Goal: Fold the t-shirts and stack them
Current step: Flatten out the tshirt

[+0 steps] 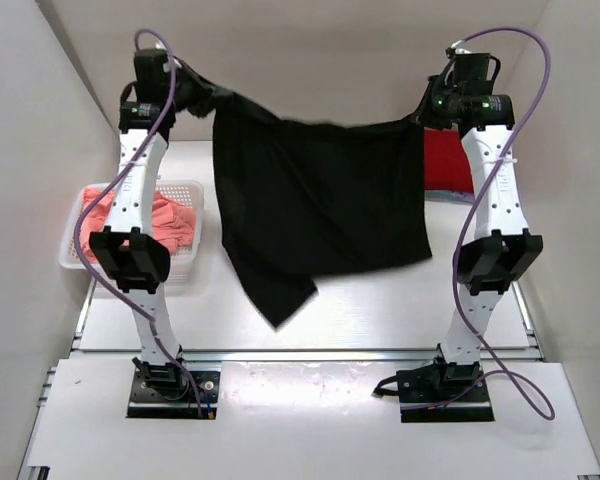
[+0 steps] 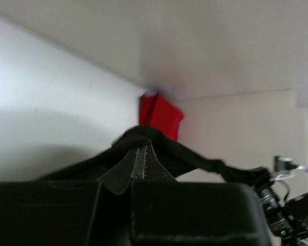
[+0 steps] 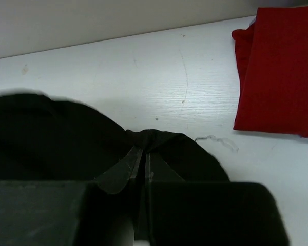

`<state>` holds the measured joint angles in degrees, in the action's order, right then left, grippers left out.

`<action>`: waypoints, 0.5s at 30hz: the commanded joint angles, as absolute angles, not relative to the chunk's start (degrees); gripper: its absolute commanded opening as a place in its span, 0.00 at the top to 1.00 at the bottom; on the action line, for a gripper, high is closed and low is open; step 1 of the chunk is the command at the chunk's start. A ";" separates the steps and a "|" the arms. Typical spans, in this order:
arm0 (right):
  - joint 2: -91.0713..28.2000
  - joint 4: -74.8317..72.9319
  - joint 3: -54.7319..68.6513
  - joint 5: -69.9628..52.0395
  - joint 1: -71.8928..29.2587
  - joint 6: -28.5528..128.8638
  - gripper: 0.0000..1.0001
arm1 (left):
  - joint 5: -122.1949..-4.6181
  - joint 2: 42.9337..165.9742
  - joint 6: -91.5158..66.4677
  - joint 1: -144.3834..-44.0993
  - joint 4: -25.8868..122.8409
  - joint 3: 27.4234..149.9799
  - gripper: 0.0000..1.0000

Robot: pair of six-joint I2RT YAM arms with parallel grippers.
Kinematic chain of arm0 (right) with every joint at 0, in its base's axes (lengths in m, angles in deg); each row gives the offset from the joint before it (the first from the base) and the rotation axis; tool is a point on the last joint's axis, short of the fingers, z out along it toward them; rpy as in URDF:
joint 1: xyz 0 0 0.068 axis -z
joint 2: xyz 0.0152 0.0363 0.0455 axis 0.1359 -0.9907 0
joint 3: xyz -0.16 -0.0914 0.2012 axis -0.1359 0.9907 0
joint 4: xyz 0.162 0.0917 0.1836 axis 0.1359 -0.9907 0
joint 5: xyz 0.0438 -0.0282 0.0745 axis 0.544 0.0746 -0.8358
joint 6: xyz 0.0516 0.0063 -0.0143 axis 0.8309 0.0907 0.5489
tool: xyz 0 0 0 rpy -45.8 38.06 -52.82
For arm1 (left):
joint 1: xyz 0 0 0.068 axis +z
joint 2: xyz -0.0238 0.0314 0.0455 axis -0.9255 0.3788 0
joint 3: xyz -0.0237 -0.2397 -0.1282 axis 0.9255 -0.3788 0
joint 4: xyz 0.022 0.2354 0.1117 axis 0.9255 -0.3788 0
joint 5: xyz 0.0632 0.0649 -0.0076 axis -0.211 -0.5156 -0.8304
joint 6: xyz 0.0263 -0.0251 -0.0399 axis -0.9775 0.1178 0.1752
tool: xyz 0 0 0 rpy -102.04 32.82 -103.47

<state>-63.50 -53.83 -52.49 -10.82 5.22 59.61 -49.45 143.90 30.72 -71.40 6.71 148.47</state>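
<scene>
A black t-shirt (image 1: 315,205) hangs spread in the air above the table, stretched between both arms. My left gripper (image 1: 206,98) is shut on its upper left corner, and the cloth bunches over the fingertips (image 2: 139,148). My right gripper (image 1: 418,116) is shut on the upper right corner, with black cloth (image 3: 51,133) draped around its fingertips (image 3: 143,151). A folded red t-shirt (image 1: 448,160) lies on the table at the back right, also seen as red cloth (image 3: 280,72) in the right wrist view and as a red patch (image 2: 159,115) in the left wrist view. Salmon-pink t-shirts (image 1: 165,222) lie in the basket.
A white plastic mesh basket (image 1: 185,190) stands at the table's left side beside the left arm. White walls enclose the table at the back and both sides. The lower hem of the black shirt hangs to a point near the table's front middle (image 1: 280,315).
</scene>
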 commanded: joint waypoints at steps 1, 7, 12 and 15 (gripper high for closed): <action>-53.73 -50.03 -58.49 -9.32 4.65 58.37 0.99 | -46.71 136.45 34.86 -68.54 12.95 158.92 1.00; -48.09 -48.87 -49.53 -11.78 7.72 59.51 1.00 | -45.04 124.24 36.20 -67.74 15.53 140.85 1.00; -43.18 -46.77 -33.45 -18.19 9.57 61.71 1.00 | -44.34 110.65 34.25 -70.81 17.00 117.99 1.00; -40.36 -43.78 -19.65 -23.10 10.97 62.67 1.00 | -43.02 101.60 36.88 -72.40 23.25 93.34 1.00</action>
<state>-38.65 -44.89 -29.52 -16.94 9.98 60.88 -45.25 104.81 35.45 -71.25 21.71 110.38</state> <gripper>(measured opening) 0.009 0.015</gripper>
